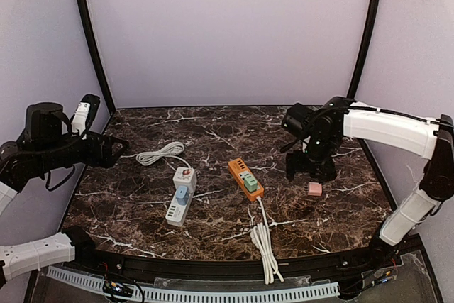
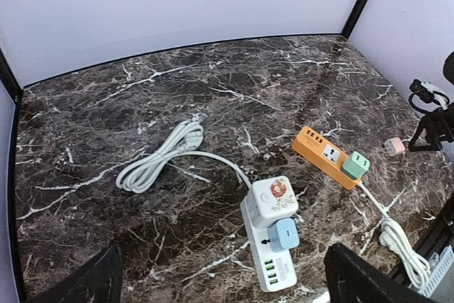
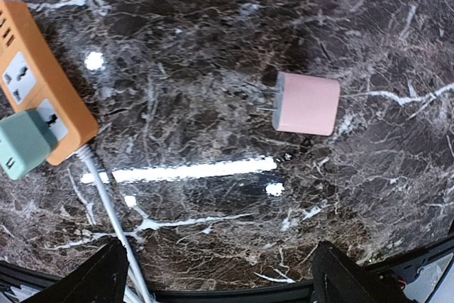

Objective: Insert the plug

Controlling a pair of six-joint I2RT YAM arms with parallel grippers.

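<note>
Left end effector hangs over the desk's left edge, fingers wide apart and holding nothing. The white strip and then the orange strip lie mid-desk, the orange one with a free socket beside its green plug. Pink plug lies on its side right of the orange strip, prongs toward it; it looks light, hard and smooth, probably slippery, so pinch the body's flat sides clear of the prongs. Right end effector hovers above it, fingers apart, touching nothing.
</note>
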